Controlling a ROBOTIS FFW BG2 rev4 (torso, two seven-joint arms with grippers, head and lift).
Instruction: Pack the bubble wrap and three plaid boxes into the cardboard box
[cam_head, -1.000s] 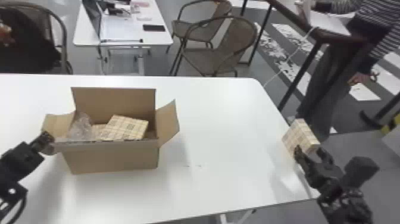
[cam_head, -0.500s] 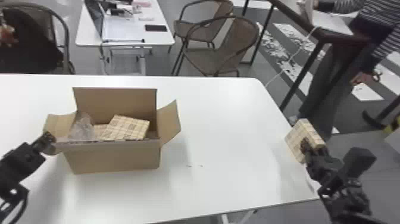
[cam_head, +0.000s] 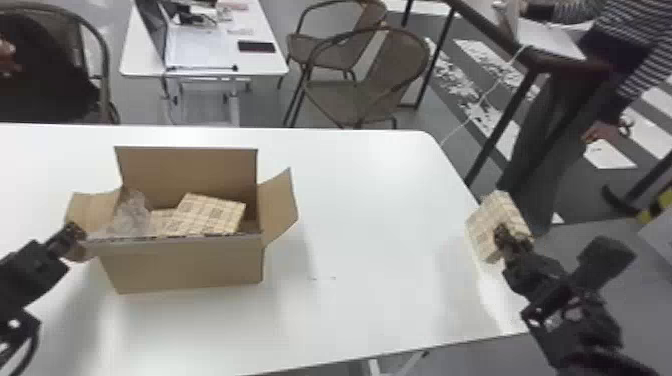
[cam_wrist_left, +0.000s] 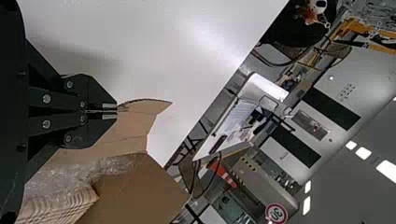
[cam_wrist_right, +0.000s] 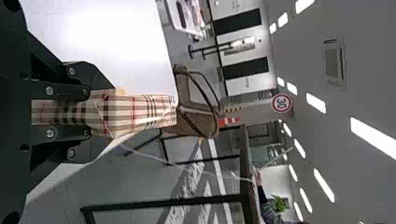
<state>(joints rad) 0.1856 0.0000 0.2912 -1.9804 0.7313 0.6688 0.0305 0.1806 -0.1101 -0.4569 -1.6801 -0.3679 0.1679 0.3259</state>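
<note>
1. The third plaid box (cam_head: 481, 231) was held near the right-hand edge of the table (cam_head: 360, 200), well apart from the cardboard box (cam_head: 185, 267); it was clasped on two opposite faces between the fingers of the right gripper (cam_wrist_right: 100, 112)

2. The left gripper (cam_wrist_left: 110, 111) was seen at the cardboard box's left flap (cam_wrist_left: 133, 120), its fingers brought together and, as far as could be judged, pinched on the flap's edge

3. Inside the cardboard box, the bubble wrap (cam_head: 131, 215) was seen at the left end, with one plaid box (cam_head: 207, 215) lying tilted beside it and part of another plaid box (cam_head: 162, 219) between them

4. The step in hand was judged to be the packing of the last plaid box, most of the task being done

5. For the next move, the held box was to be carried leftward over the table, raised above the open right flap (cam_head: 280, 207) and lowered into the remaining room; a snag on that flap or on the tilted box was to be avoided
</note>
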